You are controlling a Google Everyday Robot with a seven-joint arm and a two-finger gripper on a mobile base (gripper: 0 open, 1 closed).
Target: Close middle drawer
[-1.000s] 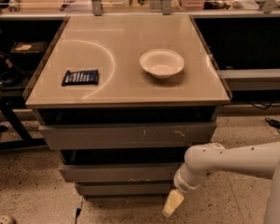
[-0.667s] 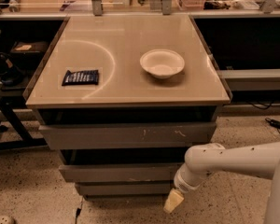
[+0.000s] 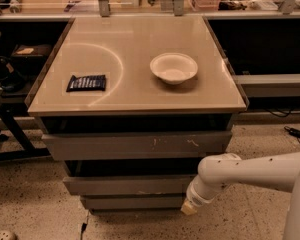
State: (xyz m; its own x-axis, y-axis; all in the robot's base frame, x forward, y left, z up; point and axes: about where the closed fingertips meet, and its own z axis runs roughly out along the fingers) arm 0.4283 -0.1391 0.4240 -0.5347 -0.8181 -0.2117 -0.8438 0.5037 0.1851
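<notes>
The middle drawer [image 3: 125, 185] shows its plain grey front below the scratched top drawer front [image 3: 140, 145], with a dark gap above it. The narrower bottom drawer front [image 3: 132, 202] sits beneath it. My gripper [image 3: 189, 208], on a white arm coming in from the right, hangs low by the floor. It is just below the right end of the middle drawer front and beside the right end of the bottom one.
On the cabinet's tan top [image 3: 135, 96] lie a white bowl [image 3: 173, 68] and a dark snack packet [image 3: 86, 82]. A dark stand [image 3: 10, 129] is at the left, a low shelf [image 3: 272, 84] at the right, and a cable [image 3: 295, 133] lies on the speckled floor.
My gripper has stayed in place and partly closed its fingers. The drawers, bowl and packet have not moved.
</notes>
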